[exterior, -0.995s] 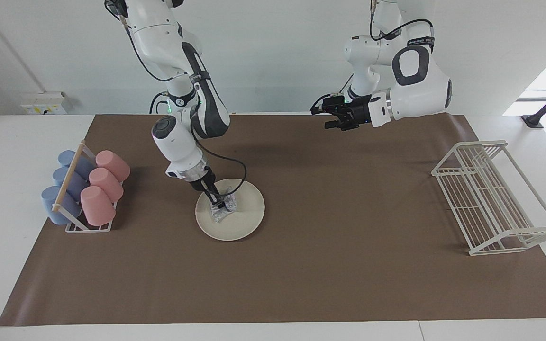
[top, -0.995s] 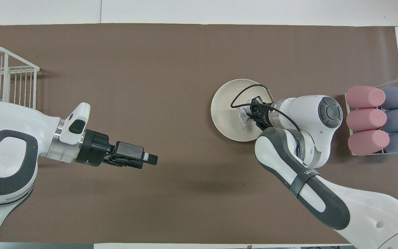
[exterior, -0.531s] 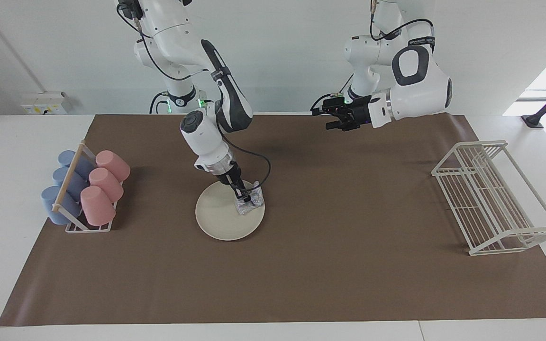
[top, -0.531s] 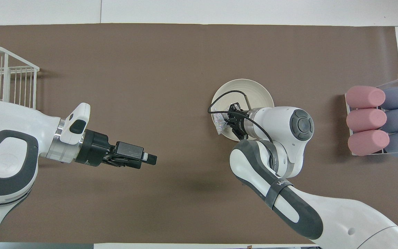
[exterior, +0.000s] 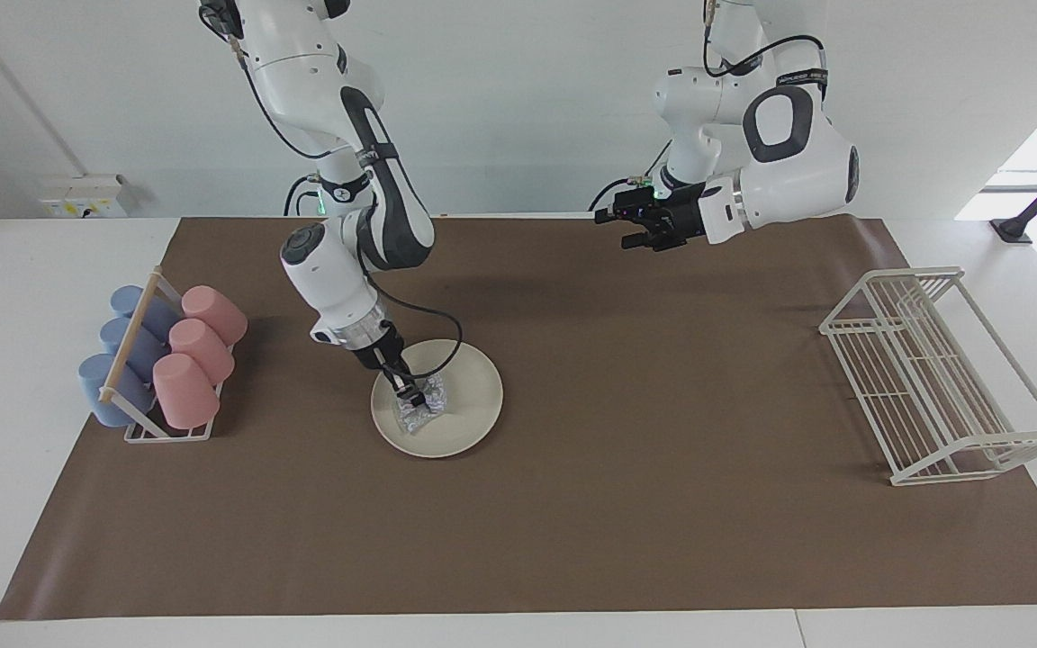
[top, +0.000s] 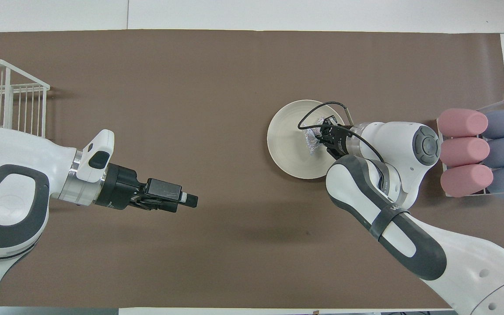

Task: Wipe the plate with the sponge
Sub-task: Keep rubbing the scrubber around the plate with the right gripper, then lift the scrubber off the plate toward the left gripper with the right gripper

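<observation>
**Wiping in progress: right gripper [exterior: 412, 400] presses the sponge [exterior: 419, 416] onto the plate [exterior: 469, 405].**

The right gripper is clamped on the sponge, which lies directly under its fingertips and in contact with the plate's surface, on the part toward the right arm's end of the table. The arm leans in at a slant, probably to bear down on the pad while sweeping. The plate sits flat on the brown mat [exterior: 572, 504], unsecured, so it could slide under heavy pressure. The cup rack [exterior: 163, 360] stands well apart from the working gripper. The left gripper [exterior: 617, 227] waits raised over bare mat, well clear of the plate; its fingers are parted. The wire rack [exterior: 937, 378] plays no part here.
</observation>
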Available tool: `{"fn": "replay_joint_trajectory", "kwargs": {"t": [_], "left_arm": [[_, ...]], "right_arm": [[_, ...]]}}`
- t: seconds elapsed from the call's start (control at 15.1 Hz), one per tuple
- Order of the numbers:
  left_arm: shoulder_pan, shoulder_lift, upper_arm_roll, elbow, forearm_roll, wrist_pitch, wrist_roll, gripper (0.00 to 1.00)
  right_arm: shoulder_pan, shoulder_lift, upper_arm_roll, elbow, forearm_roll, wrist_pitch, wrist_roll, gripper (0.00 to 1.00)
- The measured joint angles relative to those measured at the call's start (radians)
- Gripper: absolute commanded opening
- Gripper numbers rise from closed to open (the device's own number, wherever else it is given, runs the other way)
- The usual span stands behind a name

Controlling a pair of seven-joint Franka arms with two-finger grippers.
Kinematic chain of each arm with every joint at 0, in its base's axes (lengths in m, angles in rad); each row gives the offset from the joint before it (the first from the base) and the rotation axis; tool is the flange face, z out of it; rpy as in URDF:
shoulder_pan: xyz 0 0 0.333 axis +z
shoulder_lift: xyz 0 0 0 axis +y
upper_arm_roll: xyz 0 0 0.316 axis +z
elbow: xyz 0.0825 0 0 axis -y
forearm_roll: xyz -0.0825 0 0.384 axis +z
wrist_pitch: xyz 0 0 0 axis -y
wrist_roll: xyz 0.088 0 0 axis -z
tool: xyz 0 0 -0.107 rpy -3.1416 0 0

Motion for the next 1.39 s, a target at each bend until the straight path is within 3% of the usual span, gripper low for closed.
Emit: {"fn": "replay_joint_trajectory", "kwargs": {"t": [0.46,0.8,1.06,1.39], "left_arm": [[0.0,0.0,0.0,0.0,0.0,0.006,-0.005,1.0],[0.0,0.0,-0.001,0.0,0.0,0.019,-0.008,1.0],[0.0,0.0,-0.001,0.0,0.001,0.027,-0.016,1.0],[0.0,0.0,-0.001,0.002,0.001,0.067,-0.055,1.0]], "right_arm": [[0.132,-0.001,0.002,-0.003,0.0,0.003,0.197,0.0],[0.143,-0.002,0.0,0.003,0.0,-0.018,0.209,0.0],[0.134,-0.056,-0.02,0.024,-0.026,-0.176,0.216,0.0],[0.109,-0.178,-0.023,0.114,-0.224,-0.455,0.367,0.0]]}}
